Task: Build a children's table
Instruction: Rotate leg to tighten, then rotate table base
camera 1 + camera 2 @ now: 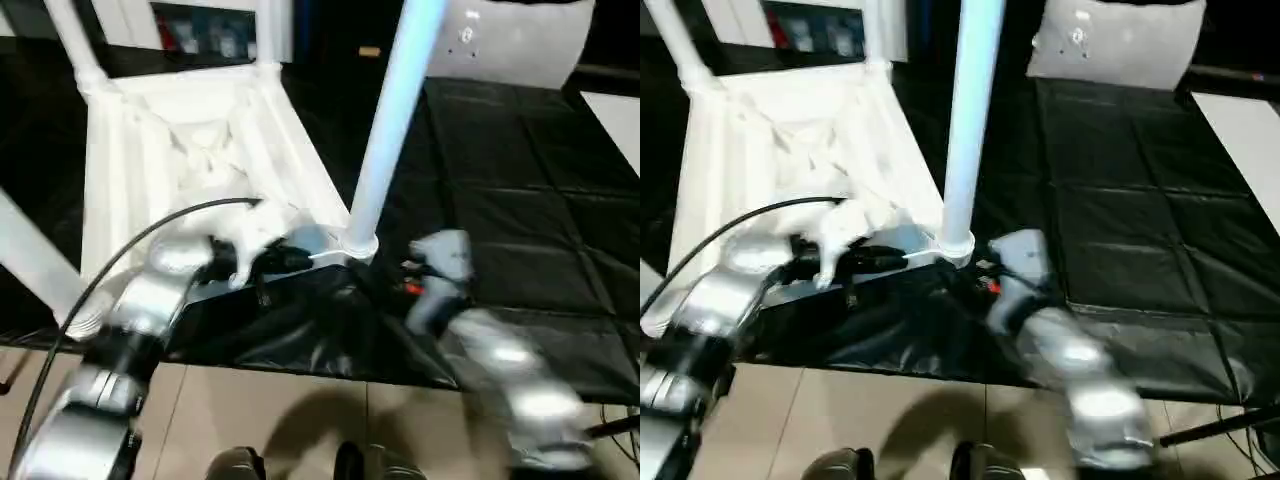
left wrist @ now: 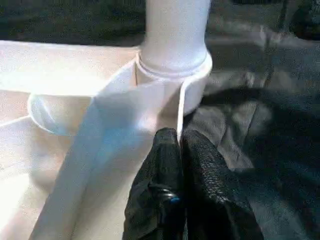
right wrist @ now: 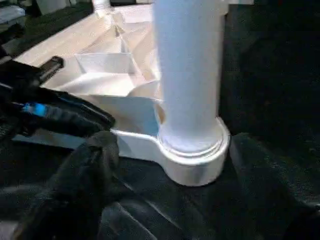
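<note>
Black quilted mat point(image 1: 520, 190) covers the work surface, kinda wrinkly and shiny near the front edge; beige tiled floor point(image 1: 300, 420) below it. Dark shelving point(image 1: 205, 30) at the back with some small blurry stuff on it; pale sheet point(image 1: 615, 120) off to the right edge.

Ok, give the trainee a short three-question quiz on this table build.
1. True or false: the table top lies upside down on the black mat, ribs facing up.
2. What do the left gripper's fingers pinch? A) the cable B) the thin edge wall of the table top beside the corner socket C) the mat
3. Fill in: the near leg stands ____ in its socket, and the right gripper is beside it.

Key:
1. True
2. B
3. upright
</note>
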Controlling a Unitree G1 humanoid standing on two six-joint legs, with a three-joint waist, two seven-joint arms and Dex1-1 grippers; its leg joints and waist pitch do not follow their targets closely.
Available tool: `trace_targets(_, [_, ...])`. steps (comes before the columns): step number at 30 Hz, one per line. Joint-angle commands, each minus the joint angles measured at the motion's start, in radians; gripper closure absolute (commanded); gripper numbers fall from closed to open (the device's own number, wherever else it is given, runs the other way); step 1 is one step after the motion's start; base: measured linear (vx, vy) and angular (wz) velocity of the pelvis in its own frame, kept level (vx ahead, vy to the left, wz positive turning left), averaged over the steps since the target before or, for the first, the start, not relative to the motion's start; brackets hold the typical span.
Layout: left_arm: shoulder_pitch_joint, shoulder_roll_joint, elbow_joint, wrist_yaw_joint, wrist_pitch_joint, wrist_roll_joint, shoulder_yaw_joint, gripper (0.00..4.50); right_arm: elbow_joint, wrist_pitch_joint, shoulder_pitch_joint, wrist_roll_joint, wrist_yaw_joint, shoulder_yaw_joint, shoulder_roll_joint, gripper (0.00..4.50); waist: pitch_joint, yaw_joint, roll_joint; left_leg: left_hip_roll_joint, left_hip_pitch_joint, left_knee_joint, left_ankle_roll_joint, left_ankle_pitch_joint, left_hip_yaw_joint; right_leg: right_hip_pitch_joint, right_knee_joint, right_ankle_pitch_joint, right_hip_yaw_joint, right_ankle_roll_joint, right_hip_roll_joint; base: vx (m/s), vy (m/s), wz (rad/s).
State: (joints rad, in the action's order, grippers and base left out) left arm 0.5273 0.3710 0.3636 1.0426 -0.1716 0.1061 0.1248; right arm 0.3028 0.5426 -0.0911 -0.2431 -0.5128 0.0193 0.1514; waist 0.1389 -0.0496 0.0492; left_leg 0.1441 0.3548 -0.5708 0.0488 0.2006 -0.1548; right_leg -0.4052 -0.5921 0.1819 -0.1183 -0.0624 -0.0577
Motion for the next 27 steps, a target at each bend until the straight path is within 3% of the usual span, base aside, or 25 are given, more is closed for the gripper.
trace_targets(1, [-0.02, 0.001, -0.111, -0.006, -0.045, 0.048, -0.025, 3.93, 0.041, 0.048, -0.018, -0.087, -0.039, -0.034, 0.007, 0.32, -0.098, -0.007, -0.004, 0.097, 0.004, 0.05, -0.15, -0.045, 0.03, 0.079, 0.047, 0.001, 0.09, -0.207, -0.13, 0.0, 0.0, 0.0])
trace_targets(2, [-0.043, 0.004, -0.158, -0.017, -0.083, 0.055, -0.032, 3.83, 0.045, 0.062, -0.036, -0.13, -0.054, -0.048, 0.005, 0.24, -0.097, -0.005, -0.002, 0.101, 0.005, 0.05, -0.157, -0.04, 0.031, 0.082, 0.044, -0.005, 0.09, -0.221, -0.132, 0.0, 0.0, 0.0])
trace_targets(4, [-0.07, 0.001, -0.207, -0.044, -0.123, 0.056, -0.043, 3.62, 0.043, 0.069, -0.059, -0.175, -0.073, -0.054, 0.0, 0.08, -0.093, -0.005, -0.005, 0.096, 0.004, 0.048, -0.152, -0.015, 0.026, 0.076, 0.055, 0.055, 0.087, -0.213, -0.127, 0.0, 0.0, 0.0])
trace_targets(6, [-0.136, -0.011, -0.308, -0.098, -0.19, 0.059, -0.06, 3.54, 0.034, 0.103, -0.097, -0.214, -0.087, -0.05, -0.002, 0.0, -0.09, -0.005, -0.012, 0.095, 0.003, 0.048, -0.12, 0.027, 0.025, 0.079, 0.065, 0.159, 0.086, -0.191, -0.124, 0.0, 0.0, 0.0])
trace_targets(9, [-0.198, -0.019, -0.394, -0.143, -0.237, 0.074, -0.074, 3.33, 0.026, 0.116, -0.124, -0.22, -0.094, -0.042, -0.006, 0.0, -0.092, -0.004, -0.015, 0.1, -0.001, 0.049, -0.084, 0.052, 0.025, 0.076, 0.066, 0.211, 0.086, -0.174, -0.119, 0.0, 0.0, 0.0])
trace_targets(10, [-0.238, -0.024, -0.441, -0.169, -0.264, 0.084, -0.084, 3.21, 0.017, 0.115, -0.139, -0.216, -0.098, -0.033, -0.011, 0.0, -0.09, -0.005, -0.015, 0.098, 0.0, 0.049, -0.086, 0.049, 0.025, 0.075, 0.071, 0.211, 0.086, -0.17, -0.117, 0.0, 0.0, 0.0])
trace_targets(11, [-0.324, -0.036, -0.539, -0.224, -0.31, 0.099, -0.105, 3.15, -0.011, 0.103, -0.174, -0.202, -0.104, -0.015, -0.025, 0.0, -0.092, -0.002, -0.017, 0.104, 0.002, 0.049, -0.069, 0.068, 0.029, 0.078, 0.062, 0.202, 0.085, -0.185, -0.122, 0.0, 0.0, 0.0])
trace_targets(13, [-0.381, -0.049, -0.599, -0.254, -0.335, 0.109, -0.118, 3.04, -0.042, 0.086, -0.2, -0.187, -0.099, -0.006, -0.04, 0.0, -0.084, 0.001, -0.016, 0.103, 0.004, 0.051, -0.066, 0.088, 0.026, 0.072, 0.071, 0.231, 0.084, -0.18, -0.118, 0.0, 0.0, 0.0])
trace_targets(14, [-0.408, -0.056, -0.633, -0.268, -0.352, 0.116, -0.123, 2.96, -0.06, 0.077, -0.215, -0.184, -0.094, -0.003, -0.045, 0.0, -0.083, -0.001, -0.015, 0.092, -0.002, 0.047, -0.064, 0.108, 0.019, 0.068, 0.084, 0.296, 0.086, -0.153, -0.114, 0.0, 0.0, 0.0])
trace_targets(16, [-0.495, -0.091, -0.726, -0.325, -0.383, 0.116, -0.126, 2.78, -0.142, 0.044, -0.275, -0.17, -0.06, 0.0, -0.065, 0.0, -0.084, -0.001, -0.015, 0.102, -0.007, 0.047, -0.056, 0.111, 0.021, 0.066, 0.077, 0.29, 0.088, -0.168, -0.12, 0.0, 0.0, 0.0])
trace_targets(17, [-0.526, -0.107, -0.757, -0.344, -0.388, 0.116, -0.125, 2.7, -0.171, 0.029, -0.296, -0.163, -0.048, -0.001, -0.072, 0.0, -0.077, 0.002, -0.012, 0.098, 0.006, 0.054, -0.051, 0.124, 0.022, 0.071, 0.084, 0.329, 0.081, -0.147, -0.111, 0.0, 0.0, 0.0])
trace_targets(18, [-0.552, -0.121, -0.78, -0.361, -0.387, 0.114, -0.125, 2.62, -0.2, 0.012, -0.315, -0.155, -0.035, -0.005, -0.079, 0.0, -0.076, -0.004, -0.016, 0.098, -0.015, 0.047, -0.046, 0.149, 0.015, 0.055, 0.095, 0.37, 0.086, -0.134, -0.115, 0.0, 0.0, 0.0])
trace_targets(19, [-0.552, -0.121, -0.78, -0.361, -0.387, 0.114, -0.125, 2.58, -0.2, 0.012, -0.315, -0.155, -0.035, -0.005, -0.079, 0.0, -0.077, -0.004, -0.016, 0.098, -0.011, 0.047, -0.042, 0.146, 0.015, 0.059, 0.088, 0.362, 0.086, -0.137, -0.114, 0.0, 0.0, 0.0])
trace_targets(20, [-0.579, -0.134, -0.806, -0.38, -0.391, 0.111, -0.123, 2.46, -0.234, -0.008, -0.335, -0.137, -0.008, -0.014, -0.083, 0.0, -0.077, -0.012, -0.013, 0.098, -0.016, 0.051, -0.039, 0.16, 0.013, 0.053, 0.093, 0.378, 0.085, -0.107, -0.106, 0.0, 0.0, 0.0])
trace_targets(21, [-0.588, -0.135, -0.814, -0.384, -0.392, 0.111, -0.121, 2.46, -0.248, -0.016, -0.342, -0.131, 0.001, -0.019, -0.082, 0.0, -0.078, -0.011, -0.014, 0.1, -0.016, 0.051, -0.033, 0.163, 0.014, 0.053, 0.089, 0.372, 0.086, -0.11, -0.108, 0.0, 0.0, 0.0])
trace_targets(22, [-0.646, -0.141, -0.867, -0.412, -0.4, 0.106, -0.108, 2.34, -0.346, -0.072, -0.393, -0.09, 0.069, -0.06, -0.078, 0.0, -0.079, -0.008, -0.001, 0.101, -0.011, 0.053, -0.029, 0.161, 0.015, 0.058, 0.088, 0.372, 0.084, -0.111, -0.11, 0.0, 0.0, 0.0])
trace_targets(23, [-0.67, -0.14, -0.884, -0.421, -0.403, 0.104, -0.107, 2.24, -0.405, -0.105, -0.421, -0.064, 0.107, -0.082, -0.064, 0.0, -0.074, -0.004, -0.008, 0.101, 0.0, 0.057, -0.02, 0.173, 0.02, 0.062, 0.086, 0.398, 0.081, -0.11, -0.113, 0.0, 0.0, 0.0])
trace_targets(24, [-0.67, -0.14, -0.884, -0.421, -0.403, 0.104, -0.107, 2.17, -0.405, -0.105, -0.421, -0.064, 0.107, -0.082, -0.064, 0.0, -0.079, -0.007, -0.008, 0.099, -0.014, 0.05, -0.01, 0.187, 0.015, 0.052, 0.092, 0.426, 0.084, -0.091, -0.113, 0.0, 0.0, 0.0])
trace_targets(25, [-0.706, -0.122, -0.909, -0.427, -0.399, 0.099, -0.111, 2.1, -0.513, -0.17, -0.467, -0.036, 0.161, -0.131, -0.034, 0.0, -0.081, -0.012, -0.006, 0.096, -0.026, 0.046, -0.004, 0.195, 0.007, 0.041, 0.094, 0.415, 0.087, -0.086, -0.109, 0.0, 0.0, 0.0])
trace_targets(27, [-0.72, -0.116, -0.927, -0.434, -0.407, 0.098, -0.113, 1.89, -0.554, -0.197, -0.485, -0.029, 0.177, -0.146, -0.025, 0.0, -0.08, -0.012, -0.004, 0.094, -0.02, 0.05, -0.002, 0.213, 0.009, 0.048, 0.095, 0.426, 0.083, -0.069, -0.105, 0.0, 0.0, 0.0])
